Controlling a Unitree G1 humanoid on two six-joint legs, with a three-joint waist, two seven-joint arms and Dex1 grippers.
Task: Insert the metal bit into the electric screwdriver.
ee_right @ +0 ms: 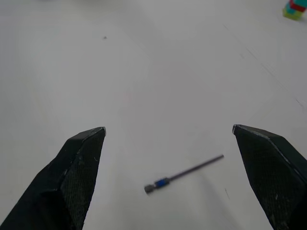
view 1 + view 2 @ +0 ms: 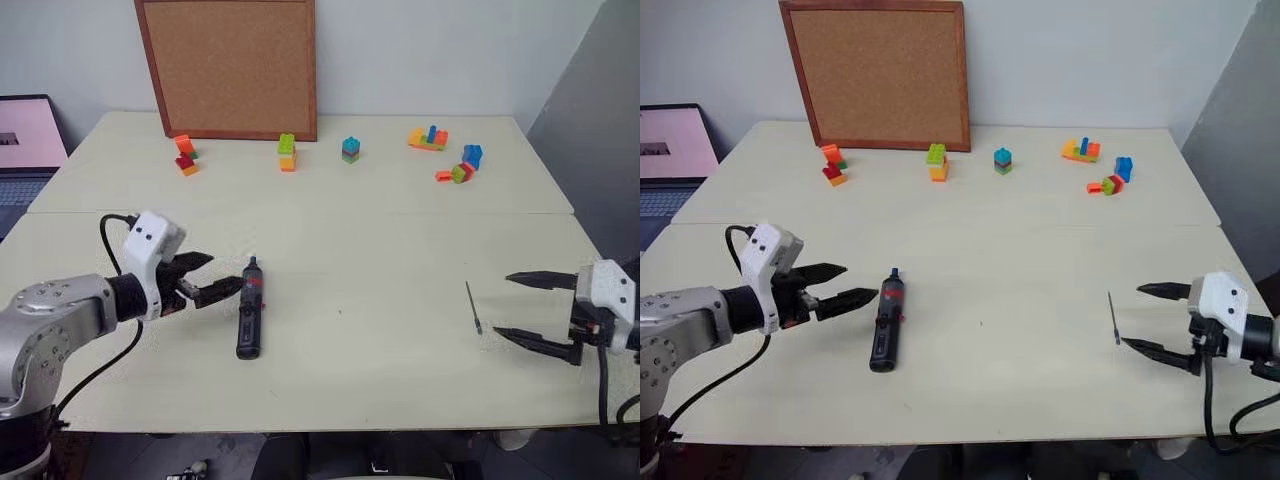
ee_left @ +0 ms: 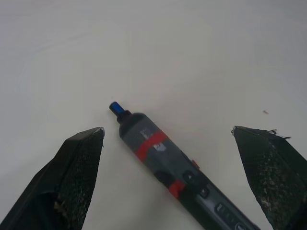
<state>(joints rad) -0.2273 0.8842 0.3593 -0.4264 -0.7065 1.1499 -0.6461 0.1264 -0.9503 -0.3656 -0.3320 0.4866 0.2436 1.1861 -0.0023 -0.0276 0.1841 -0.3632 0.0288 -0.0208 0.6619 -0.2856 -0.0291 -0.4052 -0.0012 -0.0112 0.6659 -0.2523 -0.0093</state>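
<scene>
The metal bit [image 2: 472, 306] lies loose on the bench [image 2: 360, 350], well apart from the electric screwdriver [image 2: 249, 320], so nothing is inserted yet. The right gripper [image 2: 520, 308] hangs just beside the bit, fingers wide and empty; the left gripper [image 2: 214, 275] hangs by the screwdriver, likewise wide. Both pickups remain.

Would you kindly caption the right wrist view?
Open right gripper hovers over the metal bit lying on the table.

table [image 2: 380, 330]: smooth, matt, pale cream
screwdriver [image 2: 248, 318]: black plastic, slight sheen, red bands
bit [image 1: 184, 174]: thin dull metal, blue collar
board [image 2: 232, 62]: rough cork, wood frame
jaws: matt black, grainy
</scene>
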